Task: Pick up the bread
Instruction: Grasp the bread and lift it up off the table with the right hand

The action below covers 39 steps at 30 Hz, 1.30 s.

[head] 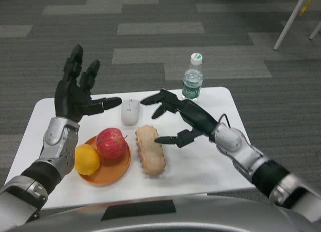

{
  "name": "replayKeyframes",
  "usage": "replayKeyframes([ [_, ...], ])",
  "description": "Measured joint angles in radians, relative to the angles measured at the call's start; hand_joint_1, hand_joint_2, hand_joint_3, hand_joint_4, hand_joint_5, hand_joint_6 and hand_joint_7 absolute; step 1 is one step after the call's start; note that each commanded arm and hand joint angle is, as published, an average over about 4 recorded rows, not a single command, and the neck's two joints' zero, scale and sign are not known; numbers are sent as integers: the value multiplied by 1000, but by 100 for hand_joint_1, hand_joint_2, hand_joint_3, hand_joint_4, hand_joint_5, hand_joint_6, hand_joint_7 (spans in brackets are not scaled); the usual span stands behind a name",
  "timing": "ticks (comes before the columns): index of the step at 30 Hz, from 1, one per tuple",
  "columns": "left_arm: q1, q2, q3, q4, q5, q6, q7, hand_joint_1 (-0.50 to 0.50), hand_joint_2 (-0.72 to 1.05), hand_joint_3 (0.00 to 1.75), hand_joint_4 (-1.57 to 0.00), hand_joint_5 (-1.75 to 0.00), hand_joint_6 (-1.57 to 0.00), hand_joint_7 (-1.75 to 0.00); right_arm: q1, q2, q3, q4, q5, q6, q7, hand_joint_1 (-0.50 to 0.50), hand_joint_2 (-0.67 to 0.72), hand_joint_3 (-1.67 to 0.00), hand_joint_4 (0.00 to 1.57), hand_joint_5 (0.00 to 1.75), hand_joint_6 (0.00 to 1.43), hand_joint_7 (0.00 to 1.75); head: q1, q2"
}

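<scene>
Bread (150,150) is what I am after, and the question is which of my hands gets there first and from which side.

Starting at the left edge of the table (210,167): my left hand (77,94) is raised over that side with the palm turned up and inward, fingers spread wide, holding nothing. Below it, toward the near-left corner, the orange plate (108,174) carries a lemon (87,159) and a red apple (111,143) side by side. That hand is well apart from the loaf and would have to cross the plate to reach it.

Just right of the plate, close to its rim though I cannot tell if they touch, the bread lies flat on the table near the middle, its long axis running from the near edge toward the far edge, leaning slightly. Beyond its far end sits a white computer mouse (130,111).

Right of the loaf, my right hand (183,119) hovers open and empty, the upper fingers reaching over toward the far end of the loaf, the lower digit pointing at its right flank, close but not touching. This hand is plainly nearer. I judge it should close across the short width of the loaf.

At the far edge stands a water bottle (192,81).
</scene>
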Motion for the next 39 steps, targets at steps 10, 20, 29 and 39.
replayKeyframes([
  [10, 1, -1, -1, 0, -1, -5, 0, 50, 49, 9, 0, -31, 0, 0, -334, -30, 320, 229, -50, 6, 102, -49, -18, -135, 0, 39, 0, 0, 31, 5],
  [20, 1, -1, 0, 1, -2, -7, 0, 50, 43, 2, 0, -38, 0, 0, -605, -94, 682, 310, -54, -9, 93, -49, -10, -143, 0, 39, 0, 0, 42, 4],
  [29, -4, 0, -4, 2, -2, -7, 0, 50, 43, 7, 0, -33, 0, 0, -723, -108, 890, 333, -42, -27, 58, -50, -8, -143, 0, 29, 0, 0, 32, -2],
  [39, -8, 0, -4, 2, -2, -7, 0, 50, 47, 9, 0, -38, 0, 0, -744, -80, 968, 357, -39, -27, 41, -48, -10, -151, 0, 34, 0, 0, 40, -8],
])
